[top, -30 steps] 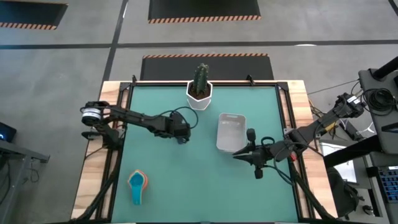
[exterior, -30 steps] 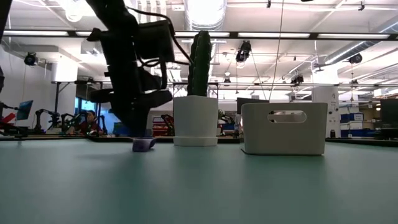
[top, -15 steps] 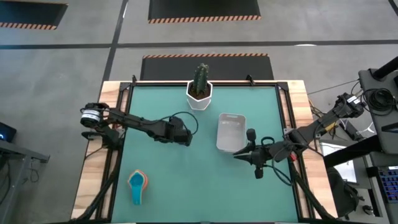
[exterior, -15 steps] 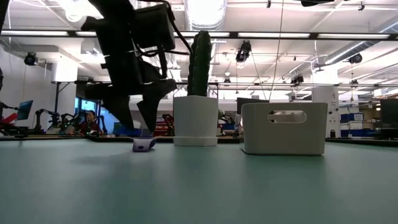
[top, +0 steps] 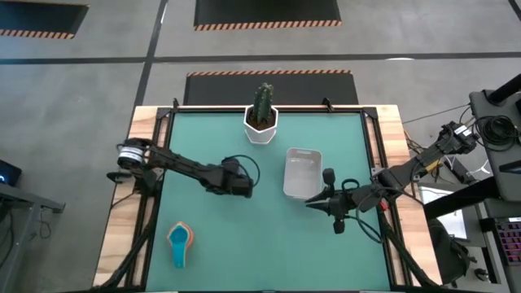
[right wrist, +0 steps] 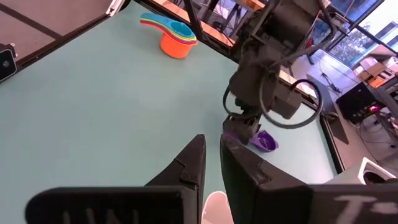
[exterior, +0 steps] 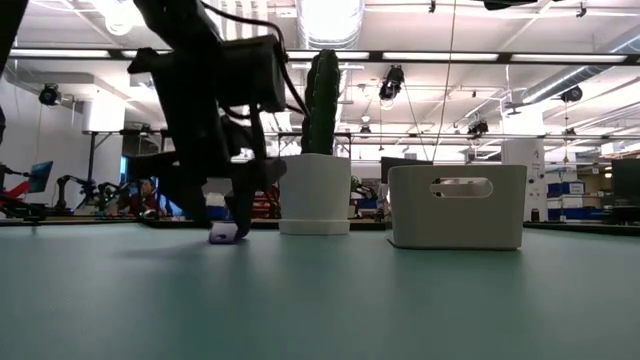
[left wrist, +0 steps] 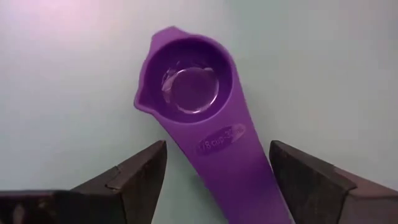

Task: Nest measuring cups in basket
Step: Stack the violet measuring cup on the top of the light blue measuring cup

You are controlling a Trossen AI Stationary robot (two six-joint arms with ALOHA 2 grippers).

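Green matting covers the table (top: 269, 236), with a white cactus pot (top: 261, 126) at the far edge and the basket (top: 302, 172) just right of centre. The step in hand looks like picking up the purple cup (left wrist: 196, 93), which lies flat on the mat well left of the basket. The left gripper (left wrist: 217, 177) hangs low over it with its 2 fingers (left wrist: 134, 177) spread wide; in the left wrist view the cup's handle runs down between them, right up against the right one but clear of the left, while the bowl sits just beyond the tips. Next, I judge, the jaws need to settle a little lower and close on the handle, then carry the cup across to the basket. A stack of other cups (top: 180, 239), orange outermost with blue or teal on top, waits near the front left corner, not yet in the basket. The right gripper (right wrist: 211, 163) idles beside the basket's front right corner, fingers nearly pressed together, holding nothing.
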